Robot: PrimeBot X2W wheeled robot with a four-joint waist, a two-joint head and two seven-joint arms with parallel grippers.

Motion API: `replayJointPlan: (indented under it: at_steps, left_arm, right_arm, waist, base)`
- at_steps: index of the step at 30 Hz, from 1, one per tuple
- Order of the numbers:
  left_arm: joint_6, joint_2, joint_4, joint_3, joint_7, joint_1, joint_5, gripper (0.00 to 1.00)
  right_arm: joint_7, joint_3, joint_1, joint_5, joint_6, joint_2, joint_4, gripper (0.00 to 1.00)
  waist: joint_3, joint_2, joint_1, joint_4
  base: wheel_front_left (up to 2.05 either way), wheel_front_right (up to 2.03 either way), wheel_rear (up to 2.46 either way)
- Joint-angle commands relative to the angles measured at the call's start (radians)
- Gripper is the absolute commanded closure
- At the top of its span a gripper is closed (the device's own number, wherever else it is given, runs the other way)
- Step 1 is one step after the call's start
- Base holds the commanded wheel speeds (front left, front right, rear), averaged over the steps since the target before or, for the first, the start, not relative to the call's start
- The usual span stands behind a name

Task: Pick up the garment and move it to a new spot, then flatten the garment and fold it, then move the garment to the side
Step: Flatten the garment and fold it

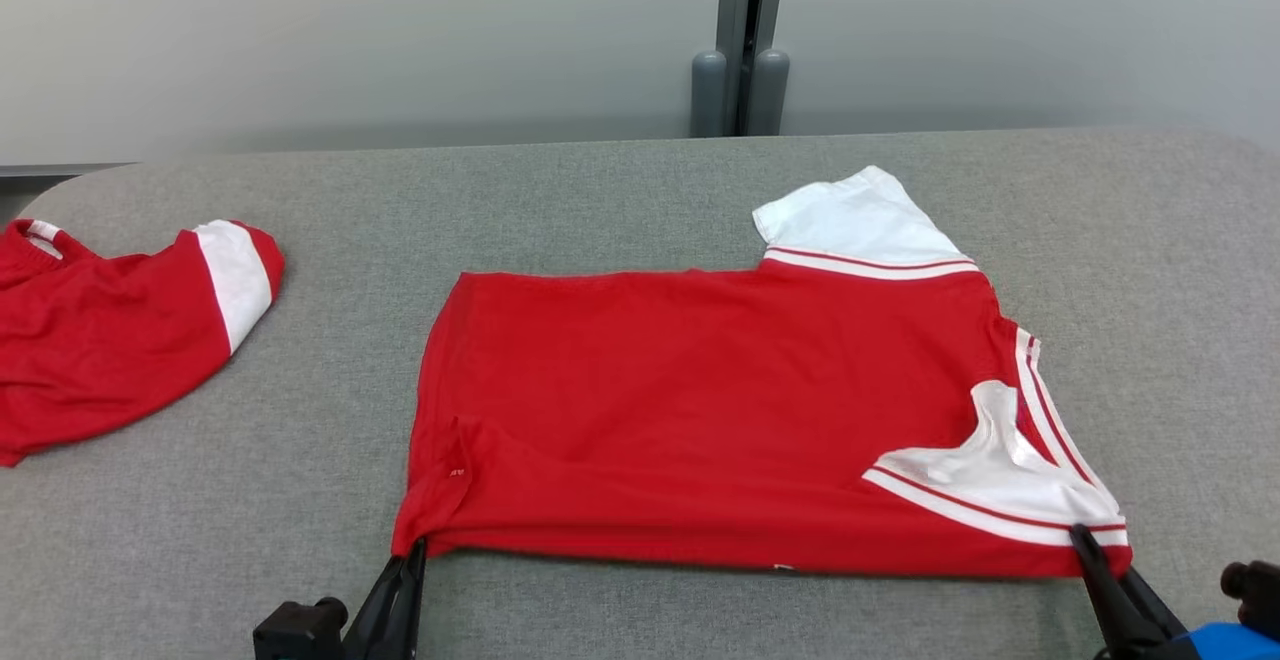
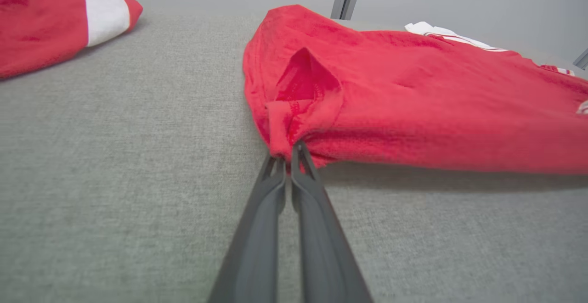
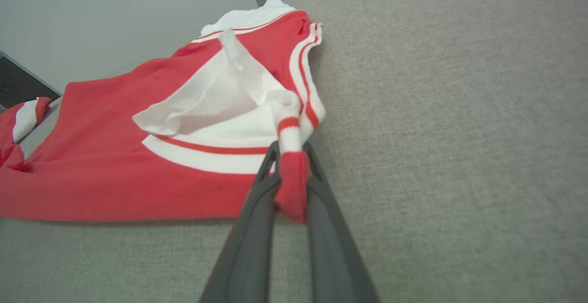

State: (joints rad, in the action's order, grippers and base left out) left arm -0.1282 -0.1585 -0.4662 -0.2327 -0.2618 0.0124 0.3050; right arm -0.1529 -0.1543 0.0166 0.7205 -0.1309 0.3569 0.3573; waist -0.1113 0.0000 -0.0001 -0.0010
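Two red-and-white garments lie on the grey fabric-covered table [image 1: 640, 190], which spans the head view from edge to edge below a pale wall [image 1: 350, 30]. The garment [image 1: 700, 390] gripped at both near corners takes up the middle and right of the table. It is spread nearly flat, with its hem toward the robot's left and its neck end toward the right. The second garment [image 1: 100, 340] sits rumpled and well apart at the far left edge. One white sleeve [image 1: 860, 225] with red stripes points away from the robot, and a white striped sleeve panel [image 1: 1000, 485] lies folded over the red body near the front right corner. The left gripper [image 1: 412, 550] has its fingers pressed together, pinching the near left corner, where the cloth bunches into a small fold. The right gripper [image 1: 1082, 538] is clamped on the near right corner, with a strip of red-and-white cloth squeezed between its fingers.
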Motion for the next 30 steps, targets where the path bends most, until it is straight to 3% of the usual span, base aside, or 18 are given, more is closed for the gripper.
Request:
replayJointPlan:
  at_steps: [1, 9, 10, 11, 12, 21, 30]
  left_arm:
    - [0.008, -0.005, 0.023, 0.016, -0.005, -0.031, -0.003, 1.00]
    - [0.030, 0.020, 0.068, 0.020, -0.005, -0.098, 0.008, 1.00]
    - [0.029, 0.022, 0.066, 0.017, -0.005, -0.098, 0.007, 0.34]
    - [0.028, 0.023, 0.065, 0.015, -0.005, -0.099, 0.007, 0.00]
    - [0.026, 0.023, 0.066, 0.014, -0.005, -0.098, 0.006, 0.00]
    - [0.017, 0.023, 0.138, 0.048, -0.004, -0.067, -0.040, 0.00]
    - [0.018, 0.044, 0.233, 0.098, -0.004, -0.023, -0.099, 0.00]
  right_arm:
    - [0.030, 0.030, 0.056, -0.017, 0.000, -0.009, -0.041, 1.00]
    - [0.126, 0.108, 0.148, -0.067, 0.000, -0.082, -0.142, 1.00]
    - [0.134, 0.118, 0.153, -0.078, 0.000, -0.090, -0.149, 0.59]
    - [0.140, 0.127, 0.155, -0.087, 0.000, -0.098, -0.154, 0.21]
    - [0.141, 0.140, 0.155, -0.097, 0.000, -0.107, -0.157, 0.00]
    - [0.078, 0.207, 0.121, -0.214, 0.000, -0.143, -0.215, 0.00]
    - [-0.036, 0.179, 0.068, -0.308, 0.000, -0.179, -0.275, 0.00]
  waist:
    - [0.001, 0.0000, 0.0001, 0.005]
    - [0.004, 0.0000, 0.0001, 0.012]
    - [0.007, 0.0000, 0.0001, 0.013]
    - [0.011, 0.0000, 0.0001, 0.014]
    - [0.014, 0.0000, 0.0001, 0.014]
    - [0.063, 0.0000, 0.0001, 0.013]
    - [0.097, 0.0000, 0.0001, 0.015]
  base:
    - [0.00, 0.00, 0.00]
    - [0.00, 0.00, 0.00]
    - [0.00, 0.00, 0.00]
    - [0.00, 0.00, 0.00]
    - [0.00, 0.00, 0.00]
    - [0.00, 0.00, 0.00]
    - [0.00, 0.00, 0.00]
